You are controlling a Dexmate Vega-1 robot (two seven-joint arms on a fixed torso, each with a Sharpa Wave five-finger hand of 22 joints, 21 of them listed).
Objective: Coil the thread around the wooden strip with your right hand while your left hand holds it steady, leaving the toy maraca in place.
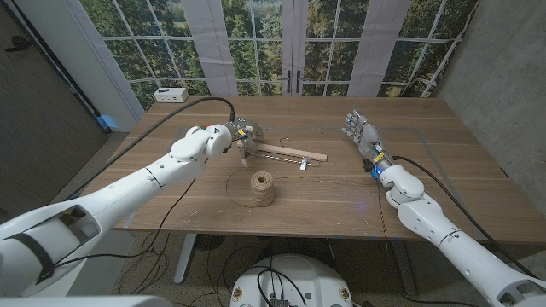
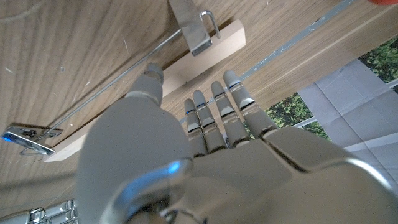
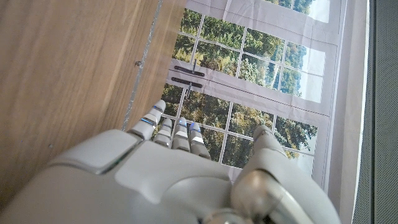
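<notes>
A pale wooden strip (image 1: 290, 153) lies across the middle of the table, with metal clips (image 1: 305, 162) and a thin rod along it. In the left wrist view the strip (image 2: 208, 53) and a clip (image 2: 199, 30) lie just beyond my fingertips. My left hand (image 1: 241, 134) is over the strip's left end, fingers partly curled and close together, gripping nothing; whether it touches the wood I cannot tell. A spool of brown thread (image 1: 262, 188) stands in front of the strip, a loose loop (image 1: 231, 181) trailing to its left. My right hand (image 1: 361, 132) is raised to the right, fingers spread and empty.
A white box (image 1: 171, 94) sits at the table's far left corner. A black cable (image 1: 384, 213) runs along my right arm and off the front edge. Windows stand behind the table (image 1: 444, 162).
</notes>
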